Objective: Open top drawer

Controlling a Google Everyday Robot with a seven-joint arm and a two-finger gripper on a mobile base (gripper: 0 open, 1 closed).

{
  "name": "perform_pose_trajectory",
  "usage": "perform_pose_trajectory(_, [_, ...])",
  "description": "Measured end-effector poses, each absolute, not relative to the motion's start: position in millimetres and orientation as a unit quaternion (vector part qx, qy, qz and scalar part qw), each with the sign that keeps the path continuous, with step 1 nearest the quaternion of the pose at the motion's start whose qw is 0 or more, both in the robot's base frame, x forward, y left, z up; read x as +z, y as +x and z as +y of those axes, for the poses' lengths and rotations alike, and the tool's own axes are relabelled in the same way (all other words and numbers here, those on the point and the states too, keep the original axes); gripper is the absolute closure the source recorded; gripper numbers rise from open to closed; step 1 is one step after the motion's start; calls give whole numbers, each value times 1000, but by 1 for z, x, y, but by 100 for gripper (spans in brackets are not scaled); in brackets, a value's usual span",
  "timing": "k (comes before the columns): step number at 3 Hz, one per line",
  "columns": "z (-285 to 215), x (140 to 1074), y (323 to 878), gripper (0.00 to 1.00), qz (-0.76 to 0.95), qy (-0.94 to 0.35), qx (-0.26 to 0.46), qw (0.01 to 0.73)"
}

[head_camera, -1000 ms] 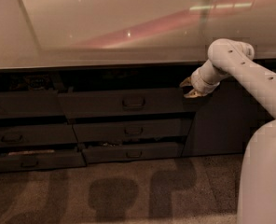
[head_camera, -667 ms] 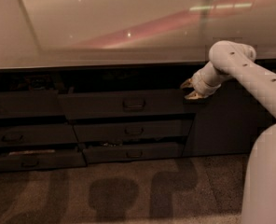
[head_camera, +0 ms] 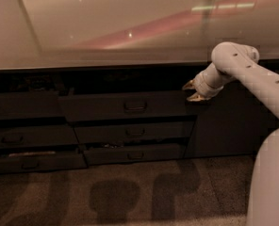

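The top drawer [head_camera: 97,107] is the widest dark grey front in the middle column under the counter, with a small loop handle [head_camera: 135,106] at its centre. It stands out a little from the fronts below it, with a dark gap above it. My gripper [head_camera: 191,91] is at the drawer front's upper right corner, well to the right of the handle. Its two tan fingertips [head_camera: 188,85] are closed. My white arm [head_camera: 252,74] reaches in from the right.
A pale glossy countertop [head_camera: 130,36] overhangs the drawers. Two slimmer drawer fronts [head_camera: 135,132] sit below the top one, and more drawers [head_camera: 17,138] are at the left. A plain dark cabinet panel [head_camera: 224,126] is at the right. Speckled carpet [head_camera: 130,192] covers the floor.
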State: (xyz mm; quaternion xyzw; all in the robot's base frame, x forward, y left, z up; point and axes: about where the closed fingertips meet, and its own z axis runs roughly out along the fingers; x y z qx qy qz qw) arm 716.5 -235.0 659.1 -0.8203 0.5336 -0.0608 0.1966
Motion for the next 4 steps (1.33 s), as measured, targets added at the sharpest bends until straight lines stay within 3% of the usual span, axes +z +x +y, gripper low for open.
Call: perform_pose_trajectory(4, [-234,663,706,100,531,-822,-62,195])
